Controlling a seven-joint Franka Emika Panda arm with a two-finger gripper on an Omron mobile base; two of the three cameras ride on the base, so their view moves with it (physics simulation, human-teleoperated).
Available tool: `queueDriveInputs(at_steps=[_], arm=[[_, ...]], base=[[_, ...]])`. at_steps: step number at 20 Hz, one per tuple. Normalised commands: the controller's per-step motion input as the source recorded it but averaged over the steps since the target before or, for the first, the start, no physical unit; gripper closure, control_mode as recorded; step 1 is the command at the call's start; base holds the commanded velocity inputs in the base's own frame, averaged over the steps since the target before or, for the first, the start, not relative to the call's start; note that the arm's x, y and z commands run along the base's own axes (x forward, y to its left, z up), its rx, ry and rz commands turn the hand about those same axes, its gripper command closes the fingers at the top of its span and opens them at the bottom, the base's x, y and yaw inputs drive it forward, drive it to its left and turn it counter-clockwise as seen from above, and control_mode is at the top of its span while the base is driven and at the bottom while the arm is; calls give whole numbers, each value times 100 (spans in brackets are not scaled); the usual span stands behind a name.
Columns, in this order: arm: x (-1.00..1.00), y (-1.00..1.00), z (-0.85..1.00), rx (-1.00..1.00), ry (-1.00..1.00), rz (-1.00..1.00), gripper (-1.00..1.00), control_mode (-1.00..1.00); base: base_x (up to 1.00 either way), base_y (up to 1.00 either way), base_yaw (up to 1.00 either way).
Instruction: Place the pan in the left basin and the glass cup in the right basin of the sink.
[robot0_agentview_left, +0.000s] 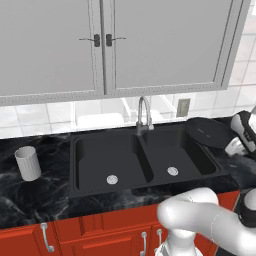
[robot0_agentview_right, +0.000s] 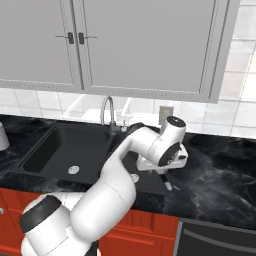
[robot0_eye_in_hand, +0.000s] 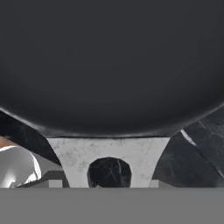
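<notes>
**Two basins bare, pan at hand**

Left base view: pan (robot0_agentview_left: 208, 132) tilted on counter, right of sink (robot0_agentview_left: 145, 186); cup (robot0_agentview_left: 28, 163) far left. Right base view: arm over counter. Hand view: pan close; can't tell finger state.

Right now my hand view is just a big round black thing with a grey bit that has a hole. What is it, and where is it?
Observer: It's the flat round black frying pan, just beyond the right end of the matte black double sink.
Operator: Which way is its basin?
Observer: The left basin is the farther one from the pan, past the central divider.
Operator: And the other thing I must move?
Observer: The pale translucent glass cup stands upright on the dark marble counter, left of the sink.
</notes>
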Motion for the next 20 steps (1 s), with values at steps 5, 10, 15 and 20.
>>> queueDriveInputs(at_steps=[5,10,15,20], arm=[[-30,49,-3,0,0,7,100,-100],[-26,48,-22,0,0,6,100,-100],[-12,50,-12,0,0,3,100,-100],[0,49,0,0,0,0,100,-100]], base=[[0,0,0],[0,0,0],[0,0,0],[0,0,0]])
